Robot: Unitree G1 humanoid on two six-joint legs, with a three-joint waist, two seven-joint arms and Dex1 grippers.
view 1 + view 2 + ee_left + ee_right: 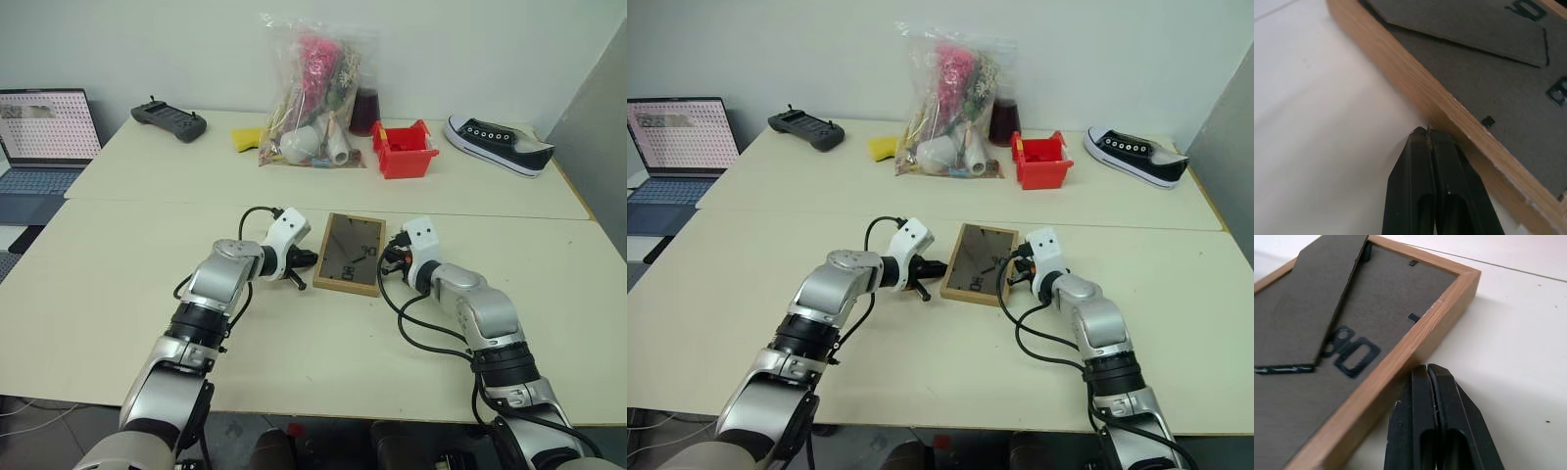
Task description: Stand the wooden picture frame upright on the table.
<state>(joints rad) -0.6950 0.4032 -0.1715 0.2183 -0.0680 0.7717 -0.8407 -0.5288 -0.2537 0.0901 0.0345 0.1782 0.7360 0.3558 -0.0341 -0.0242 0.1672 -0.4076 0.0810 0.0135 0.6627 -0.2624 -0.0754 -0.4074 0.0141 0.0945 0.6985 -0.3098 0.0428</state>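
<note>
Both hands, left (1429, 134) and right (1426, 372), pressed together, flank the face-down frame (349, 253); it lies flat on the tabletop (294, 352).

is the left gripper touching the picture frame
Touching. In the left wrist view the shut tips of the left gripper press against the wooden side edge of the picture frame, no gap visible between them.

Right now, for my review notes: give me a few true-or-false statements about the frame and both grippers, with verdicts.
1. The wooden picture frame lies flat on the table, back panel up. True.
2. The left gripper is open wide. False: its fingers are shut, tips at the frame's edge.
3. The right gripper is shut beside the frame's opposite edge. True.
4. The frame's stand is folded out. False: it lies flat against the back.
</note>
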